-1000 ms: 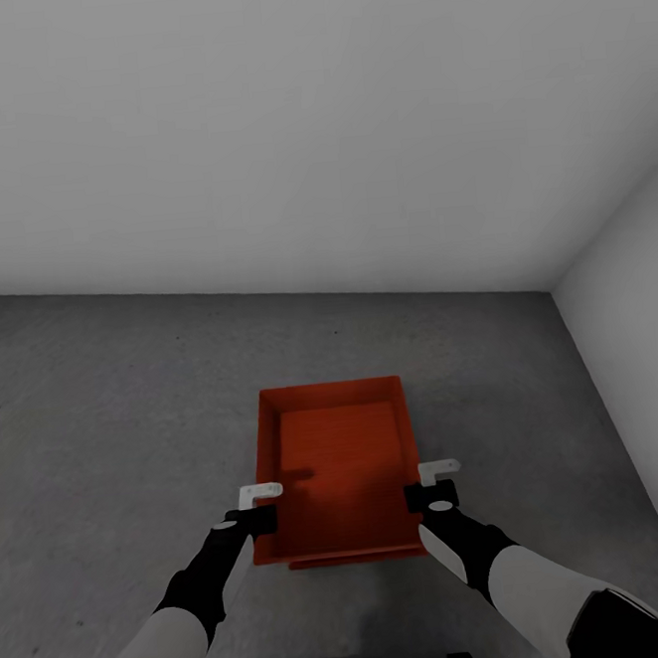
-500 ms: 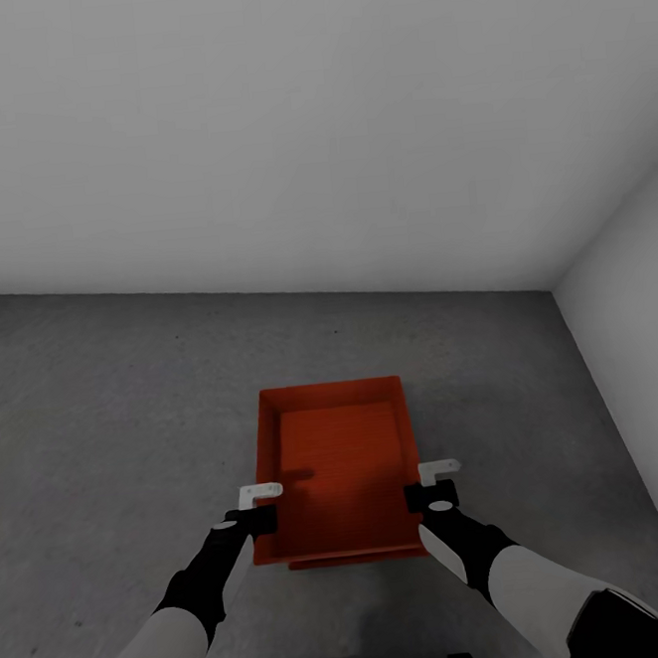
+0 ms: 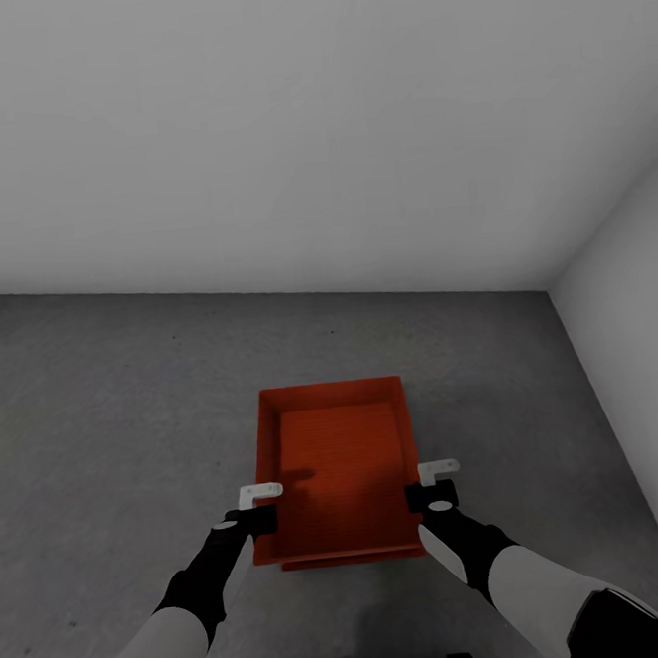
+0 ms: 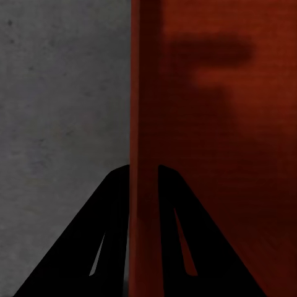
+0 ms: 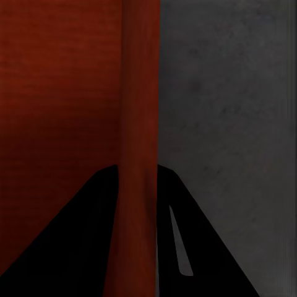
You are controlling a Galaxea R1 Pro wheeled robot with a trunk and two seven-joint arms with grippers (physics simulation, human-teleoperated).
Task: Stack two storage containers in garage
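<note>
- Left gripper (image 3: 253,507): clamped on left side wall of upper storage container (image 3: 339,468); wall (image 4: 143,124) pinched between both fingers (image 4: 102,247).
- Right gripper (image 3: 435,485): clamped on opposite wall (image 5: 140,124), one finger each side.
- Container held level over dark concrete floor (image 3: 106,408), near room corner.
- Second container's edge (image 3: 354,559) visible directly beneath; contact between the two not determinable.

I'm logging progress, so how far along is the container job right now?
Nearly done, it seems. Both bins are in the garage: the upper container sits over a second one whose edge peeks out beneath it on the concrete floor. In hand: the left gripper and right gripper each straddle a side wall, jaws closed on it. Left: release and confirm the stack rests squarely.
</note>
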